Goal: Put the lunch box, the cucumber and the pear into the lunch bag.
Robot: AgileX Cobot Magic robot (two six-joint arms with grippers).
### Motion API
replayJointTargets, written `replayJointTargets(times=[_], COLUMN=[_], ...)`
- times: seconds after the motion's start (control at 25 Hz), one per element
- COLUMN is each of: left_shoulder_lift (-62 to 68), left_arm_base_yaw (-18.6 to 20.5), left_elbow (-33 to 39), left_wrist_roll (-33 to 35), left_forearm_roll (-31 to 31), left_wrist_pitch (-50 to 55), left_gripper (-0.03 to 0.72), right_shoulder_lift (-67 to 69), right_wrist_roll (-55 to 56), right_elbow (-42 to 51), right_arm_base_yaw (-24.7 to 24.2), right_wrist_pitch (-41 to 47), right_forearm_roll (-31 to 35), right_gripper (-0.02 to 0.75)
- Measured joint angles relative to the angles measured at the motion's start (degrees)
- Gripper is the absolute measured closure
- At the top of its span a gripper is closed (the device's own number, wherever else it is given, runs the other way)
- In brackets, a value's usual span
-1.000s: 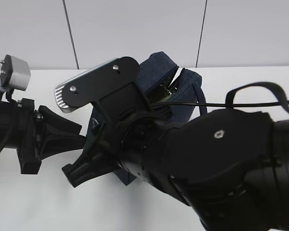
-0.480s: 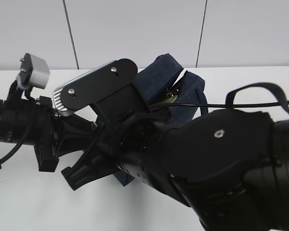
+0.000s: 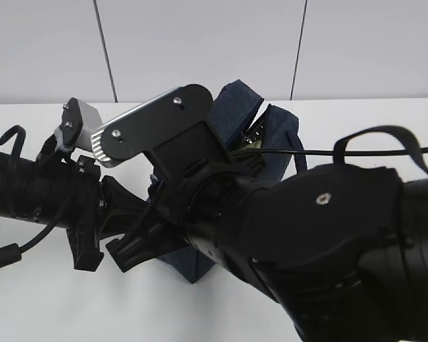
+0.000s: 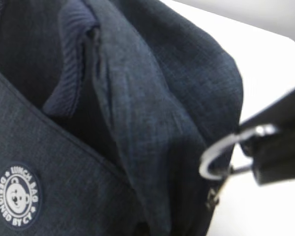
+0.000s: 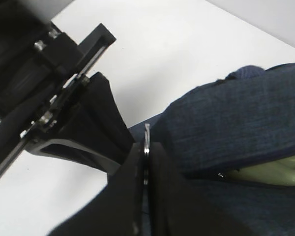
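White tabletop (image 3: 28,306) and a pale panelled wall (image 3: 200,43) sit behind everything. At the left of the exterior view, my left gripper (image 3: 139,239) presses against the near corner of the lunch bag (image 3: 274,142). Its wrist camera shows navy fabric, a round bear badge (image 4: 15,195) and the folds of the flap; whether its fingers have pinched cloth I cannot tell from any view, though they look drawn nearly together.

Next to the right, my right gripper (image 5: 145,162) is closed on the metal ring zipper pull (image 4: 221,155), with the thin ring clamped edge-on between the fingertips. The left wrist view shows that ring from the side, with my dark right fingers around it.

Further right, the bag stands on the table with its top parted. Through the gap, the right wrist view catches a pale green surface (image 5: 275,172), which I take to be the lunch box lid. The cucumber and pear show nowhere, so I cannot say whether they are inside.

I judge the step in hand to be working the zipper, most likely closing the bag. The next move calls for the left side to hold the fabric steady while I draw the ring along the teeth without letting it slip.

Only the exterior view shows both arms crowded together; only the wrist views show the ring.
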Motion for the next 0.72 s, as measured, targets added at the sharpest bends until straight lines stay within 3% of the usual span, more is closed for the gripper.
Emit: replayJointTargets(times=[0.72], left_shoulder_lift=[0.05], left_arm_base_yaw=[-0.06], left_elbow=[0.00], left_wrist_roll=[-0.05], left_forearm_roll=[-0.13], left_wrist_pitch=[-3.17], left_gripper=[0.685], right_shoulder_lift=[-2.89], right_wrist_roll=[-2.70], right_elbow=[-1.21], right_arm_base_yaw=[-3.29], right_wrist_pitch=[0.09], right_forearm_roll=[-0.12], right_gripper=[0.738])
